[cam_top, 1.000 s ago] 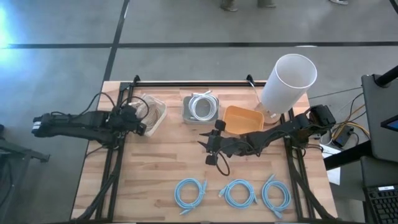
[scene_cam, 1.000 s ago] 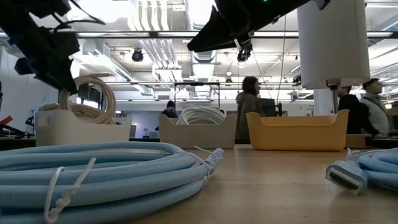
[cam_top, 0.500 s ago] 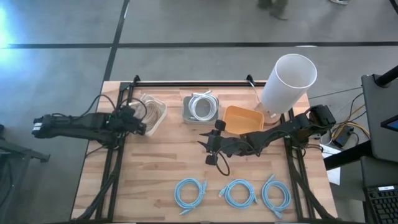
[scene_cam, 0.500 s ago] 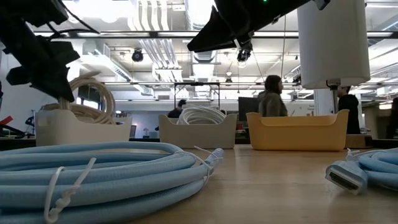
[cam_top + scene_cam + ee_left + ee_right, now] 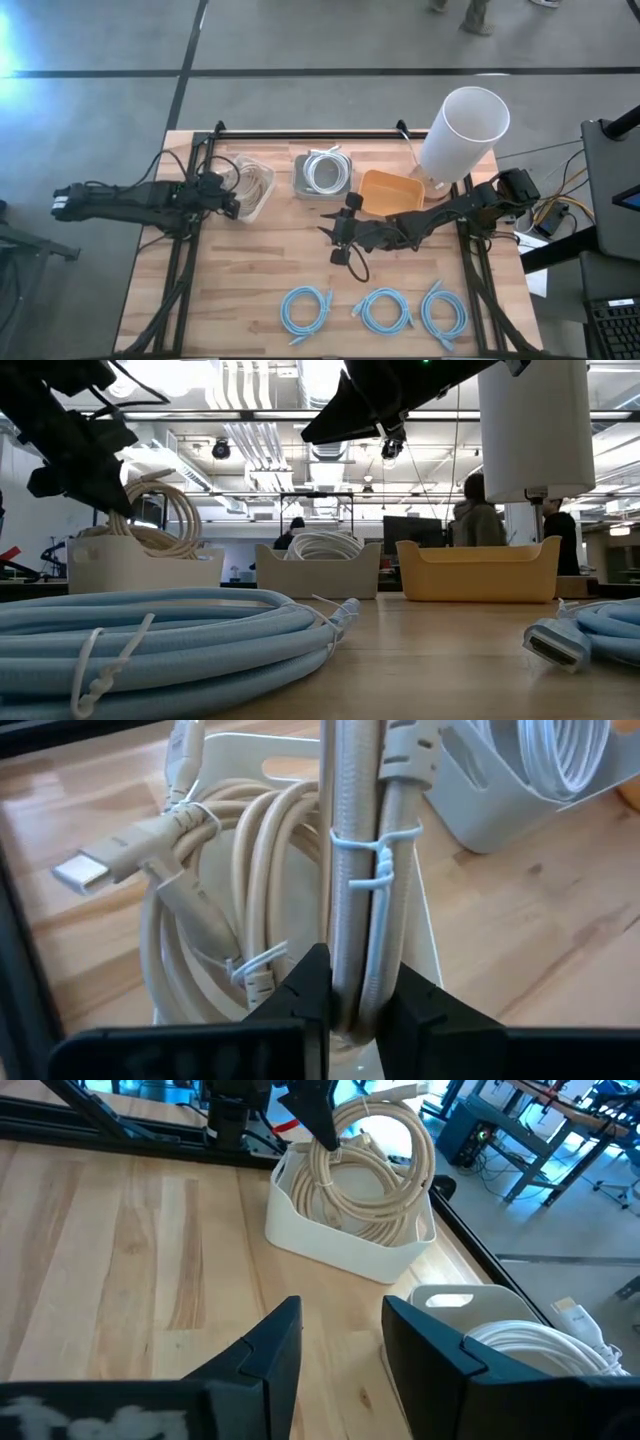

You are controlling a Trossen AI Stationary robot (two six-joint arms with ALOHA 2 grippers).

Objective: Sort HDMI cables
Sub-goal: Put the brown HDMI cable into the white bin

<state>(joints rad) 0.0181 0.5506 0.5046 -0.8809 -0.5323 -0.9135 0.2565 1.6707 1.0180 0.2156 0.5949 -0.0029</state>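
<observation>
Beige cable coil (image 5: pixel 355 920) is pinched between the fingers of the left gripper (image 5: pixel 228 192), held upright on edge over the white bin (image 5: pixel 262 178) at the far left of the bin row, its plane vertical and its lower arc dipping among the beige coils (image 5: pixel 215 920) already lying there. This looks like the drop-off step: the coil seems placed above the right bin, so the next move calls for letting the fingers part and lifting clear without snagging the tie.

Right of that bin sits the grey bin (image 5: pixel 322 175) with a white coil (image 5: pixel 324 172), then the orange bin (image 5: pixel 388 192), which looks empty. The right gripper (image 5: pixel 338 240) hovers in front of the grey bin, fingers spread and holding nothing. Nearer the front edge, three light blue coils (image 5: pixel 382 311) lie flat in a row, awaiting sorting.
</observation>
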